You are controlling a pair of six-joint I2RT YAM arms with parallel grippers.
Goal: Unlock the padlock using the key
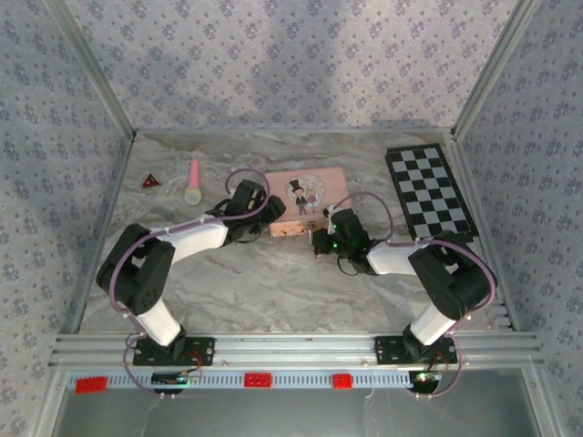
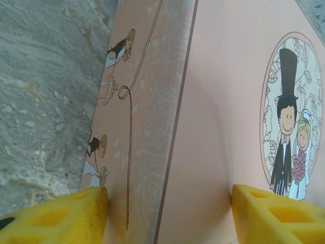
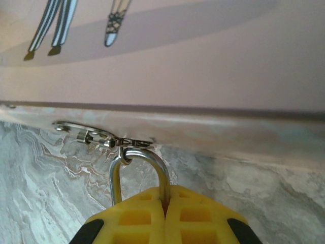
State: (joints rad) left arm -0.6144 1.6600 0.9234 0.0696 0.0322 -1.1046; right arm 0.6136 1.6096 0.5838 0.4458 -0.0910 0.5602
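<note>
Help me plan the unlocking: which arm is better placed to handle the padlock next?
Right. The right fingers are shut on the padlock hanging at the tin; the left fingers sit spread over the tin.

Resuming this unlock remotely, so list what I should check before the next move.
1. Grip: right tool shut on padlock: ok.
2. Padlock shackle threaded through the tin's hasp: ok.
3. Bracing: left tool straddles an edge of the tin: ok. Firm contact: cannot tell.
4. Key located and in hand: cannot tell.
5. Keyhole exposed for the key: cannot tell, because the padlock body is hidden inside the grip.
</note>
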